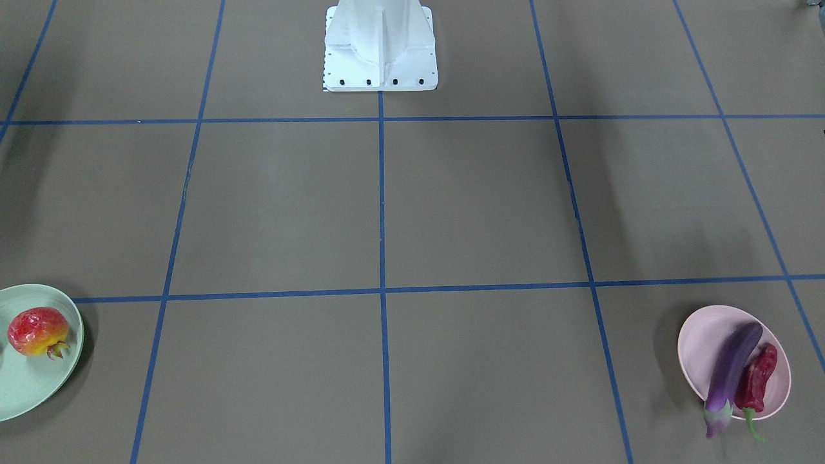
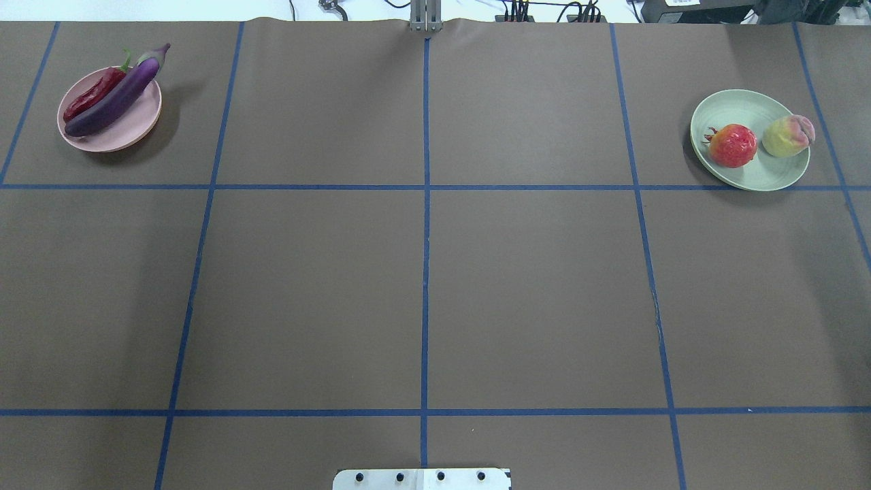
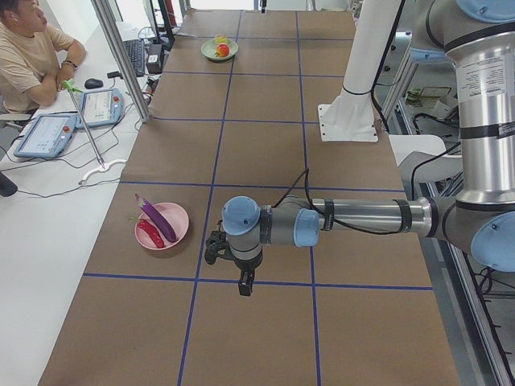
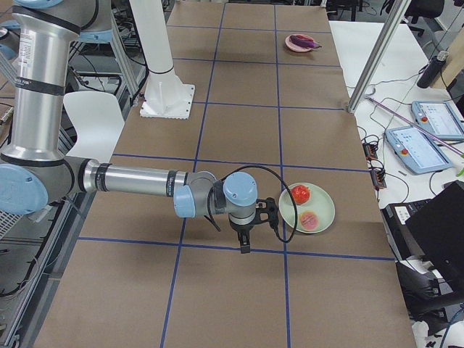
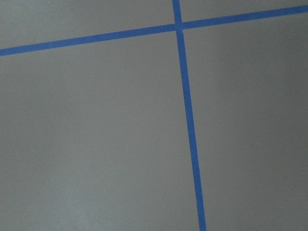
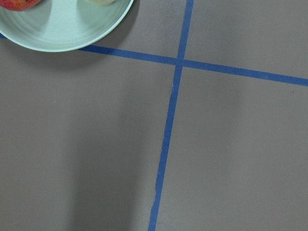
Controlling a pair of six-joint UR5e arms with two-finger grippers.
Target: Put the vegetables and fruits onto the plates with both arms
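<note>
Since eggplant (image 2: 116,99) and chili (image 2: 92,101) share the upper-left pink plate (image 2: 130,133), red fruit (image 2: 733,145) and peach (image 2: 787,135) the upper-right green plate (image 2: 740,109), nothing seems left; left claw (image 3: 245,283), right claw (image 4: 245,245): cannot tell.

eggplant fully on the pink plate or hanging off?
Hanging off. The eggplant lies across the pink plate, its calyx end past the rim in both overhead and front views.

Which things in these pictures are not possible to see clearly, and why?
- Left claw and right claw: seen only in the side views, too small to tell open or shut.
- Peach: absent from the front-facing view, whose left edge cuts the green plate.
- Red-and-yellow fruit: only a sliver at the right wrist view's top edge.
</note>
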